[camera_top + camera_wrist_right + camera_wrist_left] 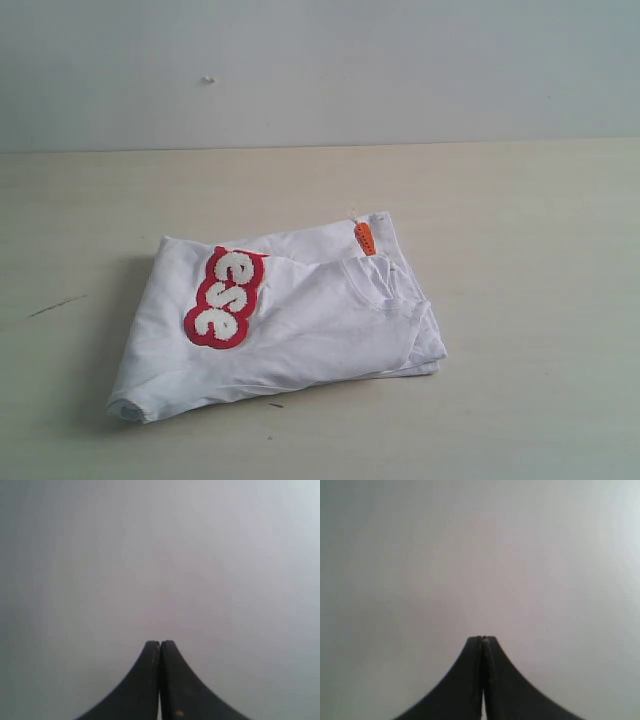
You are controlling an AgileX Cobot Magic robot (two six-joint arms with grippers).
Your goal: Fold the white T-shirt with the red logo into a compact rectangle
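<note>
white T-shirt (300, 320) lies folded, red logo (225, 297) up | left gripper (482, 639), right gripper (160, 642) pinched closed, empty | likely finishing: square loose edges gently

The white T-shirt (310, 325) has a red logo (203, 296) with white letters (232, 270) and an orange tag (365, 238).
</note>
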